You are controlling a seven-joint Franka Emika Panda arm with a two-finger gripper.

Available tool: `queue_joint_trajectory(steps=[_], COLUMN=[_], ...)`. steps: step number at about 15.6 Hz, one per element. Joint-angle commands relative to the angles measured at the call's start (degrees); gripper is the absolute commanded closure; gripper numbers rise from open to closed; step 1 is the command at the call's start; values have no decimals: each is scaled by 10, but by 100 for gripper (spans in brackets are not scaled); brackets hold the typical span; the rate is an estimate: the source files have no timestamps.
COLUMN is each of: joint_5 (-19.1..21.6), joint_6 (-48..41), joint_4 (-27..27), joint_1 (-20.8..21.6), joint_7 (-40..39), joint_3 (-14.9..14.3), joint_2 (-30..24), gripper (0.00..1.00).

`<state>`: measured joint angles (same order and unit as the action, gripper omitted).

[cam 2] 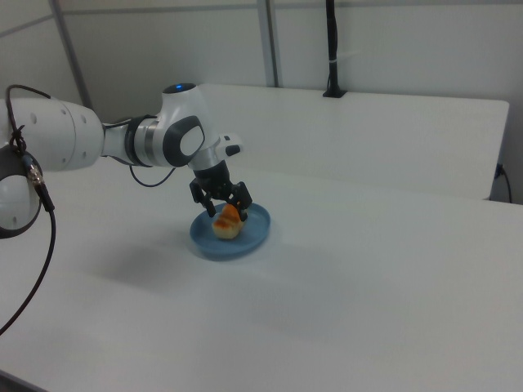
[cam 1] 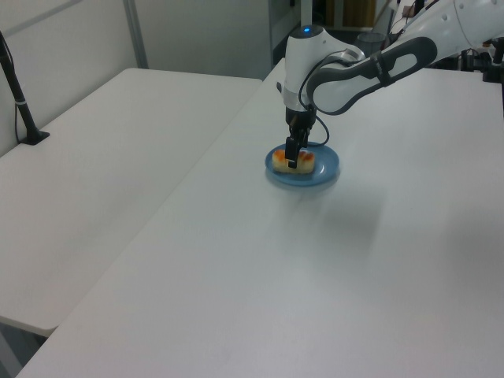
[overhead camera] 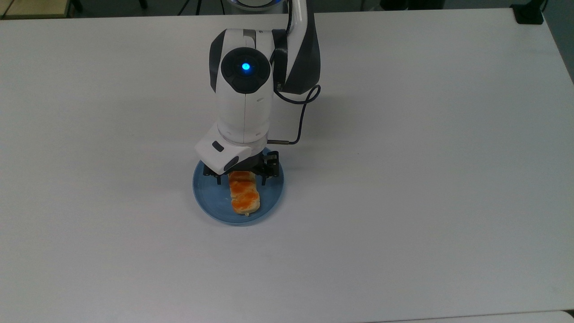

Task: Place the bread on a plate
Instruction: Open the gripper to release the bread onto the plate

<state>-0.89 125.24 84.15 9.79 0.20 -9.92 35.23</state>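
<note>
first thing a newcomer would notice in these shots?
The orange-topped bread lying on the blue plate, the only color on the white table, near its middle in the top view. Next, the white arm with a blue light, its claw open, fingers either side of the bread's far end.

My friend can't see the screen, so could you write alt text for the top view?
A white robot arm reaches down over a round blue plate on a white table, its end effector open around one end of a small orange-topped bread lying flat on the plate.
</note>
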Motion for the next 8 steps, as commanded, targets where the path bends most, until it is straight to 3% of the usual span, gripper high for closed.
queue_joint_trajectory(steps=[1,4,8], joint_5=[-6,-5,-3], joint_6=[0,-15,-135], joint_4=[-3,8,13], joint_1=[1,-3,-13], joint_7=[11,13,13], joint_3=[-4,-3,-1], joint_2=[-15,-59,-159], gripper=[0,0,0])
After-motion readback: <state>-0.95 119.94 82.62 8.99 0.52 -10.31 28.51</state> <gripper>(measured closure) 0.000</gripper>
